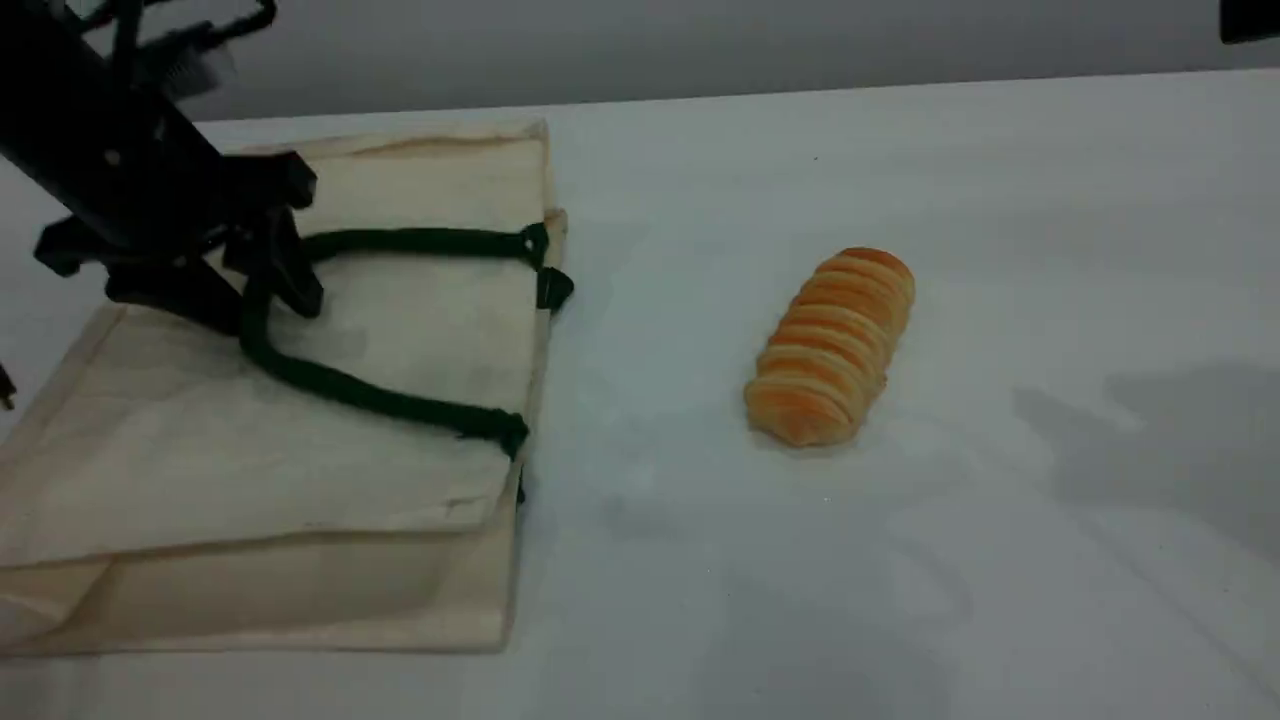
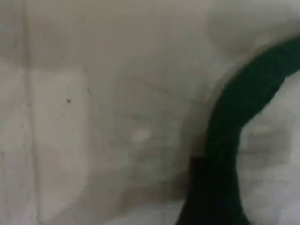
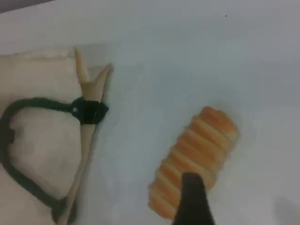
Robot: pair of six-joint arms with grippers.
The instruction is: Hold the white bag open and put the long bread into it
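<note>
While I watch the scene view, the white bag (image 1: 300, 440) lies flat on the table (image 1: 1000, 200) at about nine o'clock from the middle, its mouth edge facing three o'clock. One dark green handle (image 1: 330, 385) loops back across the top panel, away from the mouth. My left gripper (image 1: 262, 272) sits low over the bend of that loop, at about ten o'clock in the picture, its jaws set wide with one finger on each side of the rope; I see no grip on it. From the left wrist view I get a blurred close look at cream cloth with the green rope curving along the right side and a dark fingertip (image 2: 206, 197) at six o'clock.

The long bread (image 1: 832, 345) lies on bare table at three o'clock from the bag, well apart from it, its length running from one o'clock to seven o'clock.

My right gripper's fingertip (image 3: 193, 199) shows at six o'clock of the right wrist view, above the near end of the bread; that arm is otherwise out of the scene view, and its jaws stand wide, holding nothing.
</note>
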